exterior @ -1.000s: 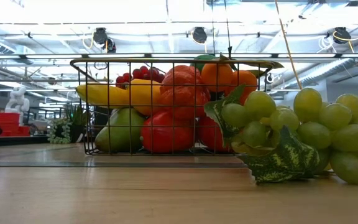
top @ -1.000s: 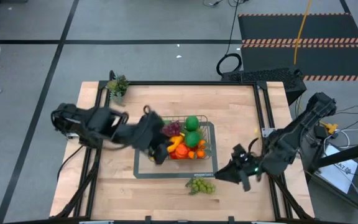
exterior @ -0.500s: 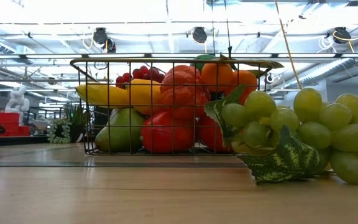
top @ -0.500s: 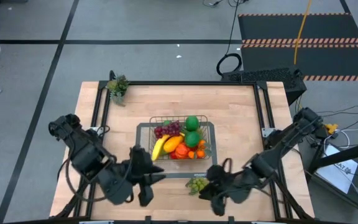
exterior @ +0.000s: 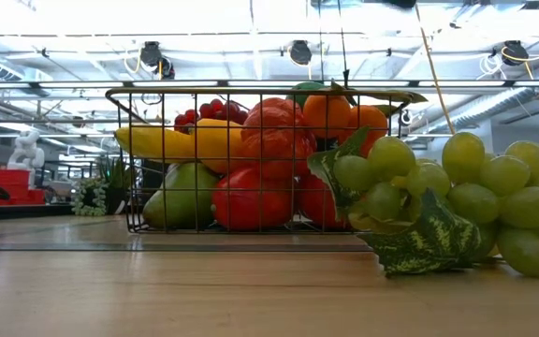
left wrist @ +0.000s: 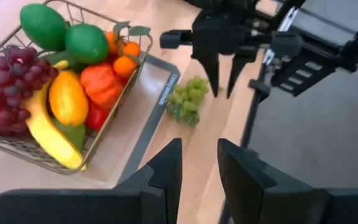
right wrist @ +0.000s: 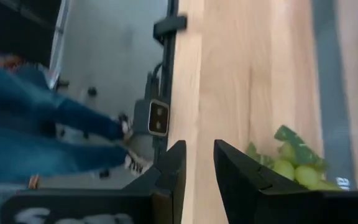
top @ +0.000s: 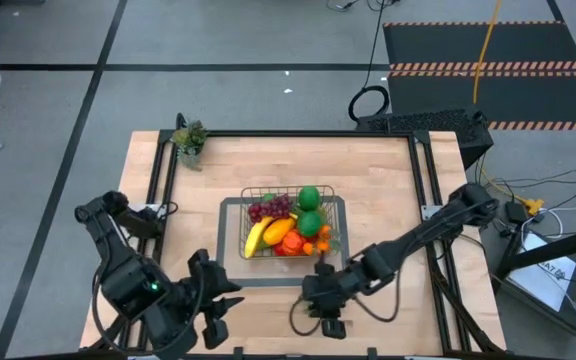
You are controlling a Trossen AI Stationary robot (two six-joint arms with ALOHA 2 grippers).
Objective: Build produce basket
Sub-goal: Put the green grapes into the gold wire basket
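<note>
The bunch of pale green plastic grapes (top: 320, 296) lies on the wooden surface (top: 388, 200) just below the silvery wire-mesh basket (top: 332, 215) at frame centre. The right pincer (top: 325, 318), empty with a narrow gap, sits beside them; a skewed descent could nudge the bunch off the lower edge. The left pincer (top: 215, 318), also empty and narrowly parted, waits lower left.

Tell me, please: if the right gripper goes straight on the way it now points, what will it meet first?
Probably the green grapes on the table, outside the basket. The right gripper, its jaws slightly apart, hangs just beside the bunch. Depth is unclear, so it may slip past and meet bare wood instead.
</note>
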